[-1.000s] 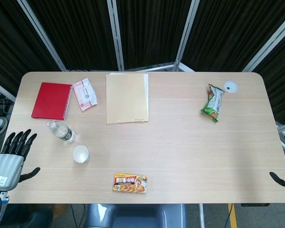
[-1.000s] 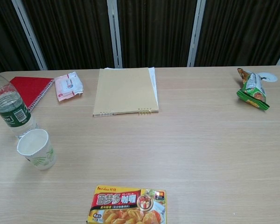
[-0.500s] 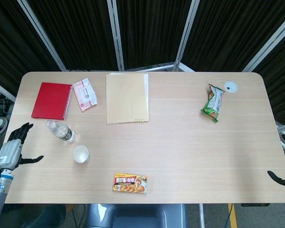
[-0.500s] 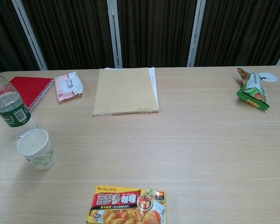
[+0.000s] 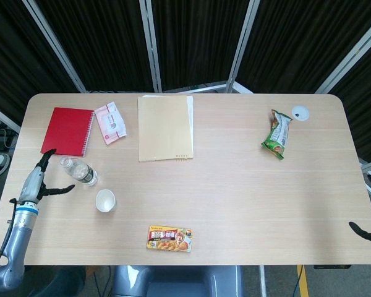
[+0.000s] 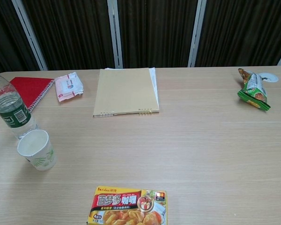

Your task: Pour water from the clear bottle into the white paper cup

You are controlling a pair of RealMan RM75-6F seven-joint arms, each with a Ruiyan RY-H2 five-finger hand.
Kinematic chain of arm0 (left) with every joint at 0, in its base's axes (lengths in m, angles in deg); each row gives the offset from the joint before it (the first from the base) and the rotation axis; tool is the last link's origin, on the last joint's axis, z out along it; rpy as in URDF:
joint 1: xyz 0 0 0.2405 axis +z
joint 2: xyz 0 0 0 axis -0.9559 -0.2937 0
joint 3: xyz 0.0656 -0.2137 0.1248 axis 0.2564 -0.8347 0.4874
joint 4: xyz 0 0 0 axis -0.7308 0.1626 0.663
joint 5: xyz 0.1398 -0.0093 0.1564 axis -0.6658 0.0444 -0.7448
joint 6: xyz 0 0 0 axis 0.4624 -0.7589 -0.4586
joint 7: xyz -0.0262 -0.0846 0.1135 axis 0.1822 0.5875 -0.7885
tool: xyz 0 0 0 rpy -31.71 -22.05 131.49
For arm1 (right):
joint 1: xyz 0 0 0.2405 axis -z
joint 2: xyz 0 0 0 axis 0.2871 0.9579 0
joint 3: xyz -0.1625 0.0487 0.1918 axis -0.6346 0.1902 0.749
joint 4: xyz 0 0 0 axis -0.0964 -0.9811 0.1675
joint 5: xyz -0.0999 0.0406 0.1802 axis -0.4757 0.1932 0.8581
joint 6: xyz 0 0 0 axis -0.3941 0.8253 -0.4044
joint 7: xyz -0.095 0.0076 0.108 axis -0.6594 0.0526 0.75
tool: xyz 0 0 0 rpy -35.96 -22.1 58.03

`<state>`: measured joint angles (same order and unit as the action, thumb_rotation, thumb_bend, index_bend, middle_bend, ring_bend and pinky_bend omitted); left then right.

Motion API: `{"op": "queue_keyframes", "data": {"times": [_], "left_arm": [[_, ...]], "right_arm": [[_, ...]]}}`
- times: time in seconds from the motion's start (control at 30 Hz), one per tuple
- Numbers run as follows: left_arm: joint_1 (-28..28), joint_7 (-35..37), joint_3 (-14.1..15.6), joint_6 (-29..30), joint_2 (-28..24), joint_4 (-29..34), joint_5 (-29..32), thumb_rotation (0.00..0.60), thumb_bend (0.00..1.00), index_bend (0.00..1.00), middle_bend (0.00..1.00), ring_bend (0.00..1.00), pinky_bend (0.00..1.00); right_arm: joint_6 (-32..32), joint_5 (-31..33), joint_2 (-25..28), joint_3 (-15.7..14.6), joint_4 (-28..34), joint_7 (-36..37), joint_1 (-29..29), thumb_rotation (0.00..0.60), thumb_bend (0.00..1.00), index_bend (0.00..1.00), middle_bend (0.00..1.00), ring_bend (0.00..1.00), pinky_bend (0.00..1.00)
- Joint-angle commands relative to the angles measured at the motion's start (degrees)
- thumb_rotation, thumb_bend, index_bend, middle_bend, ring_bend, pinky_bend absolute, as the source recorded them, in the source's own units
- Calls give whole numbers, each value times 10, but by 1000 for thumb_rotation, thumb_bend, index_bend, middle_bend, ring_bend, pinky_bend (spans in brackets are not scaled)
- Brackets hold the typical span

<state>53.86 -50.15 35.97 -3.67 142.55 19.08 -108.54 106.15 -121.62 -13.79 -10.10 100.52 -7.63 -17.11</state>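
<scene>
1. Barely begun, by the look of it: nothing gripped, nothing tipped, the whole pour left to do. Lift, carry over the rim, tilt and set back down all judged outstanding.

2. Standing upright near the left edge of the table (image 5: 235,185): the clear bottle (image 5: 78,171), green-labelled, partly filled in the chest view. Cap too small and too close to the frame edge to judge on or off.

3. Just beside the bottle, toward the robot and slightly to its right: the white paper cup (image 5: 105,200), upright, mouth open. Close, though whether touching cannot be told. Inside pale and apparently dry, so no water judged transferred.

4. Reaching in from the lower left corner of the head view: the left arm, with the left hand (image 5: 37,178) at the table's left edge, just beside the bottle and not visibly touching it. Turned edge-on, fingers spread apart, one dark finger stretched toward the bottle, nothing held. Missing from the chest view.

5. Poking in at the lower right edge of the head view: a sliver of the right hand (image 5: 366,233), dark fingertips only, well apart from bottle and cup. Wide or closed cannot be told from so little. Idle for this step, by judgement.

6. Needed next, as a guess: a wrap around the bottle's body below the label's top, firm enough for the tilt.
</scene>
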Motion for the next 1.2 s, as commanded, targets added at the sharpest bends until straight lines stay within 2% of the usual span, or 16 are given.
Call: {"op": "queue_keyframes", "data": {"times": [0.03, 0.17, 0.4, 0.67, 0.93, 1.0, 1.07, 1.2], "left_arm": [[-15, 59, -10, -16, 35, -36, -10, 600, 0, 0, 0, 0, 0], [-24, 105, -9, -20, 66, -81, -25, 600, 0, 0, 0, 0, 0], [-42, 135, 9, -29, 108, -149, -54, 600, 0, 0, 0, 0, 0], [-55, 186, 14, -19, 159, -226, -74, 600, 0, 0, 0, 0, 0], [-70, 263, 14, -37, 188, -275, -80, 600, 0, 0, 0, 0, 0], [-71, 279, 12, -36, 195, -285, -81, 600, 5, 29, 33, 6, 2], [-73, 303, 7, -38, 203, -295, -76, 600, 75, 124, 129, 48, 58], [-77, 336, 9, -42, 210, -312, -82, 600, 259, 244, 251, 138, 166]], "right_arm": [[-3, 3, -1, 0, -1, -2, -1, 600, 0, 0, 0, 0, 0], [-12, 5, -4, -2, -2, -3, -3, 600, 0, 0, 0, 0, 0], [-23, 10, -9, -2, -6, -14, -8, 600, 0, 0, 0, 0, 0], [-33, 17, -15, -1, -10, -19, -12, 600, 0, 0, 0, 0, 0], [-42, 24, -17, -1, -12, -22, -15, 600, 0, 0, 0, 0, 0], [-43, 25, -18, -1, -12, -22, -15, 600, 0, 0, 0, 0, 0], [-44, 26, -18, -1, -13, -22, -15, 600, 0, 0, 0, 0, 0], [-47, 28, -19, -1, -14, -22, -16, 600, 0, 0, 0, 0, 0]]}}
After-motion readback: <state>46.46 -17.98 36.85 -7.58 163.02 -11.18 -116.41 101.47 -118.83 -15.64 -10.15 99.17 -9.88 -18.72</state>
